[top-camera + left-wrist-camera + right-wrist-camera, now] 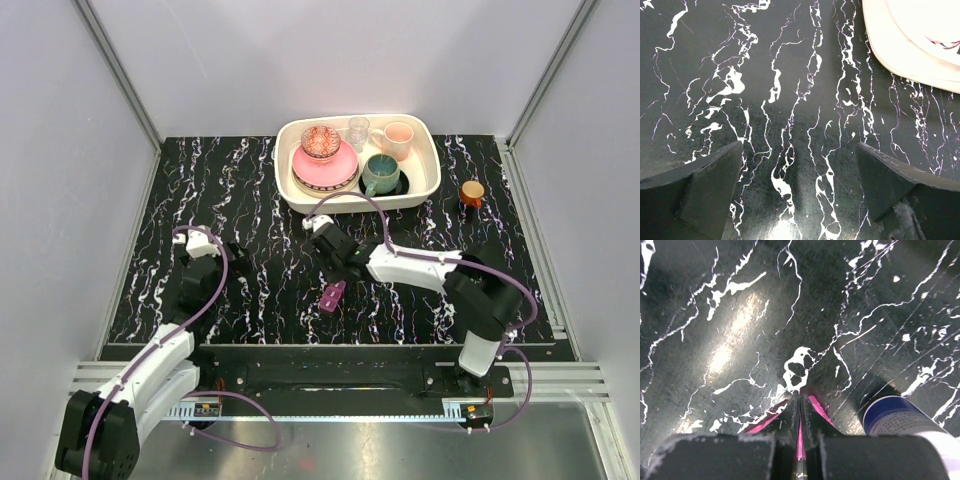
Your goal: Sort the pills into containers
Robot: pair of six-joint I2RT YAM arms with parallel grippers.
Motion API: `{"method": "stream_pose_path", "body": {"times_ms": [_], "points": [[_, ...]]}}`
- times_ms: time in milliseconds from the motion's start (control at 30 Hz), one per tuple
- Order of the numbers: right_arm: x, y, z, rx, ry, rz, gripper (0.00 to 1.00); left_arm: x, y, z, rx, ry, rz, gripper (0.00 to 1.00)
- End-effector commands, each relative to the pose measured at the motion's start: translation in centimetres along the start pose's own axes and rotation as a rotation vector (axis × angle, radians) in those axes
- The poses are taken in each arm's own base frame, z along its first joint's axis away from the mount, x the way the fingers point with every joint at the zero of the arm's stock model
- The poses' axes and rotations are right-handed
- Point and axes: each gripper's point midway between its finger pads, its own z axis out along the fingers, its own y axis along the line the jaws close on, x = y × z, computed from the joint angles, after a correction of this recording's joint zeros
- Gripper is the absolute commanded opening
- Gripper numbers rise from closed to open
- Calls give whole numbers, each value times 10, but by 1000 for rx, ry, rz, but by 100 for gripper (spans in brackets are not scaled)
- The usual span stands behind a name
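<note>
From above, the magenta pill box [332, 297] lies on the black marbled bench [250, 190] at 6 o'clock of the right tool [800, 402] and near it. It is well apart from the left tool [800, 150], which sits out at the box's 9 o'clock. The right wrist view puts the box closer. Magenta shows at both sides of that tool's fingers [785, 425] and as a thin line in the seam between them. Those fingers are pressed tight together; whether they pinch the box's edge or only hang over it I cannot tell. The left tool stands wide open, holding nothing, with bare bench between its fingers.

Only the right wrist view shows a white bottle [900, 417] with a blue label, at 4 o'clock of the fingertips. Only the top view shows the small brown orange-lidded jar [472, 190], at 4 o'clock of the cream tray [432, 185], and what the tray carries. The left wrist view catches just the tray's corner at 1 o'clock.

Counted: one pill box, its compartments too small to make out; one bottle; one jar; one tray. The tray bears two mugs, a pink mug [398, 138] and a teal mug [380, 172], one clear glass [358, 130] and one patterned bowl [321, 141] on a pink plate [325, 175]. The pills are too small to make out in any view
</note>
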Motion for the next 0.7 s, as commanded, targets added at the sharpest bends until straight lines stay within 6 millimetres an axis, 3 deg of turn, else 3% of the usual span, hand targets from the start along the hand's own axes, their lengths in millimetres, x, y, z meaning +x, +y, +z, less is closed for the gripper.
{"method": "stream_pose_path", "body": {"times_ms": [0, 333, 667], "points": [[-18, 14, 7, -60, -32, -61, 5, -20, -14, 0, 54, -62, -14, 99], [-2, -1, 21, 34, 36, -48, 0, -17, -12, 0, 49, -58, -20, 99], [24, -18, 5, 88, 68, -8, 0, -16, -12, 0, 49, -50, -18, 99]]}}
